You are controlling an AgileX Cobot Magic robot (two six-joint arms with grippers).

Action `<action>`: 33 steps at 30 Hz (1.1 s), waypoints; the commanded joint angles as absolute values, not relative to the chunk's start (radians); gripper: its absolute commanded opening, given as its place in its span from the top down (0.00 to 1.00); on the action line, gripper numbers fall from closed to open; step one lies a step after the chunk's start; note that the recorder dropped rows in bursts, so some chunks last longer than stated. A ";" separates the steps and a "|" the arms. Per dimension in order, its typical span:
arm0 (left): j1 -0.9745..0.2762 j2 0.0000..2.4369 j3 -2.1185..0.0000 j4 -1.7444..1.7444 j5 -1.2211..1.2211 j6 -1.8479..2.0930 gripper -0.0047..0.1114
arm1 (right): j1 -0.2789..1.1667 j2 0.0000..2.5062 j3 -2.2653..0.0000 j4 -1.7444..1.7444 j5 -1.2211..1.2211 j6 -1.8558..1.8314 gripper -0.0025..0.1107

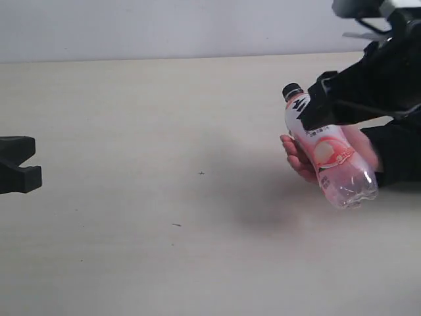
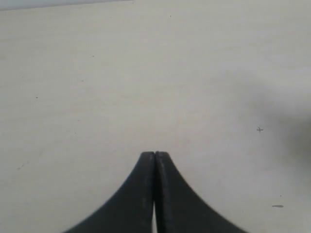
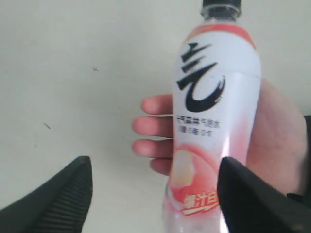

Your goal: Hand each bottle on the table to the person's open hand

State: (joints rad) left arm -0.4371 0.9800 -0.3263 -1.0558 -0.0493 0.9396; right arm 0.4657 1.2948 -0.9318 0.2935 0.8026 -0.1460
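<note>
The pink bottle point(image 1: 334, 160) with a black cap lies tilted in the person's open hand point(image 1: 295, 157) at the right of the table point(image 1: 164, 131). In the right wrist view the pink bottle point(image 3: 214, 111) rests across the palm of the hand point(image 3: 272, 141), fingers showing beside it. My right gripper point(image 3: 154, 167) is open above it; one finger stands well clear of the bottle, the other is close beside it. In the exterior view my right gripper point(image 1: 314, 108) hovers over the bottle's neck. My left gripper point(image 2: 155, 154) is shut and empty over bare table, seen at the far left as the left gripper point(image 1: 23, 164). The other three bottles are out of view.
The person's black sleeve point(image 1: 398, 155) lies at the right edge under my right arm. A few small dark specks point(image 1: 201, 173) mark the tabletop. A pale wall point(image 1: 164, 26) rises behind the table's far edge.
</note>
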 commanded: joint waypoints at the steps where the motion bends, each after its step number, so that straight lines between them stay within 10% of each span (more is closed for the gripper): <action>1: -0.439 0.973 -0.323 -1.059 -0.058 0.935 0.96 | 0.464 1.139 -0.941 0.309 0.824 -0.148 0.60; 6: -0.439 0.973 -0.323 -1.059 -0.058 0.935 0.96 | 0.464 0.985 -0.920 0.316 0.821 -0.155 0.98; 21: -0.439 0.973 -0.323 -1.059 -0.058 0.935 0.96 | 0.464 0.492 -0.513 0.427 0.264 -0.283 0.98; 33: -0.439 0.973 -0.323 -1.059 -0.058 0.935 0.96 | 0.464 0.444 -0.473 0.420 0.258 -0.285 0.98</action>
State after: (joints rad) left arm -0.4371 0.9800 -0.3263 -1.0558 -0.0493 0.9396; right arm 0.4657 0.4459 -0.4780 0.4209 0.2729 -0.2778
